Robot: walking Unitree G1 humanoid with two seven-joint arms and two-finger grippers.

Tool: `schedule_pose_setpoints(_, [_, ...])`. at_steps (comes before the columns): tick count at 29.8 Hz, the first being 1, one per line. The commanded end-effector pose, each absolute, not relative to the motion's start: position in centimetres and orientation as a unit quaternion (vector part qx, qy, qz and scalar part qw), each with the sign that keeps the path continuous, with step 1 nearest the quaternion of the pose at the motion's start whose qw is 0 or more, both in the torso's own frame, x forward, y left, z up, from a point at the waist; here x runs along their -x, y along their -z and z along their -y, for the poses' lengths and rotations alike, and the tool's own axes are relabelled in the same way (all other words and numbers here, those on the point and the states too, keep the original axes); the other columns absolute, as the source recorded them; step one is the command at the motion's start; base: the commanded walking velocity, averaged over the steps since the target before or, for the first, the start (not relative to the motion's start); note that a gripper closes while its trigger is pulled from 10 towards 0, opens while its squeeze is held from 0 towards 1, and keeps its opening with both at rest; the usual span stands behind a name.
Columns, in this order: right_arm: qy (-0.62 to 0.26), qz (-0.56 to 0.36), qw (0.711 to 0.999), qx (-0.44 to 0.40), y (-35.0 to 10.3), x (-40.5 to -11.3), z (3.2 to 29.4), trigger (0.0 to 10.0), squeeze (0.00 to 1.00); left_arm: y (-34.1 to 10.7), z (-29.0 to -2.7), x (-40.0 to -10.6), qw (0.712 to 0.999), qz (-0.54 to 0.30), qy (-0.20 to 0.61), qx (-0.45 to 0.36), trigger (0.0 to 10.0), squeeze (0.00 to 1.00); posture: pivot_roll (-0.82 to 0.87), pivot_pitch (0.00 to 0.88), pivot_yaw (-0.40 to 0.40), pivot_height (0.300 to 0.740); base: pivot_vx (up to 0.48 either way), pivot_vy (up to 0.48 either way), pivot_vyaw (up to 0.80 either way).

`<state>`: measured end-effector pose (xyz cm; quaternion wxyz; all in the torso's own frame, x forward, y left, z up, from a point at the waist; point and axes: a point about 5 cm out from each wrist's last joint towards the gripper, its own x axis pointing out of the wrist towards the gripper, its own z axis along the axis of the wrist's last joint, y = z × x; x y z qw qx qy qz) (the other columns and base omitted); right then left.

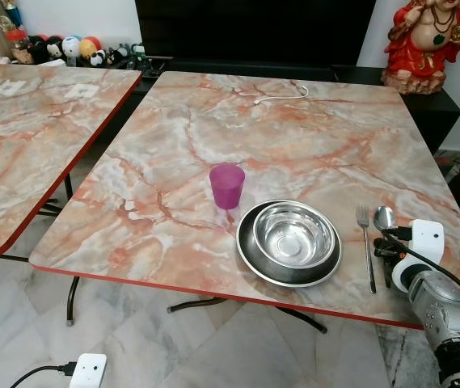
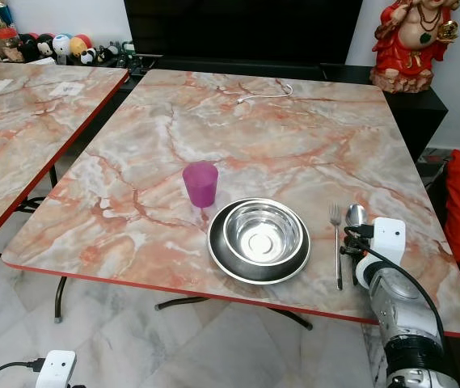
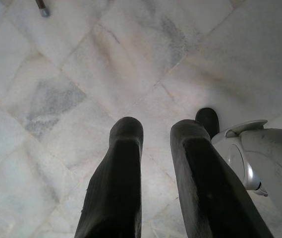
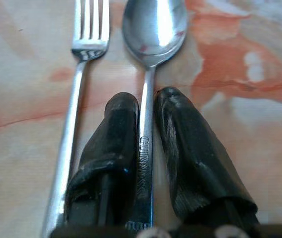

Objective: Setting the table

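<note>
With the right gripper (image 4: 145, 111) fingers pinching the spoon (image 4: 153, 29) handle just beside the fork (image 4: 84, 59), a clumsy release could knock them together on the desk (image 1: 278, 137).

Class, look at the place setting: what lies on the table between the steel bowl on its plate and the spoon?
The fork lies between the bowl and the spoon, parallel to the spoon, as the left eye view shows. The right gripper has its jaws closed on the spoon's handle.

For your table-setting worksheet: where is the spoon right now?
The spoon lies on the marble table near its front right edge, just right of the fork, which lies right of the steel bowl. The right gripper is shut on its handle.
</note>
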<state>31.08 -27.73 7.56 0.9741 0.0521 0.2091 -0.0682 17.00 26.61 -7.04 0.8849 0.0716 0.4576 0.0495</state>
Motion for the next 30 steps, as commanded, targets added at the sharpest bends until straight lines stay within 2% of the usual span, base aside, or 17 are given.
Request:
schedule_pose_setpoints(1, [0.075,-0.207,0.975,-0.044,-7.9,-31.2,28.2,10.0,0.00,7.2,-26.8,-16.4,0.880,-0.467,-0.053,-0.069,10.0,0.00,0.06,0.034,0.000,0.740,0.000,0.000,0.00])
schedule_pose_setpoints(19, [0.065,-0.207,0.975,-0.043,-7.6,-31.3,27.2,10.0,0.00,7.2,-26.8,-16.6,0.881,-0.465,-0.052,-0.069,10.0,0.00,0.05,0.033,0.002,0.740,0.000,0.000,0.00])
schedule_pose_setpoints(30, [0.085,-0.167,0.981,-0.051,-8.4,-31.4,27.6,10.0,0.00,7.2,-26.9,-16.5,0.881,-0.466,-0.052,-0.069,10.0,0.00,0.05,0.023,0.003,0.740,0.000,0.000,0.00])
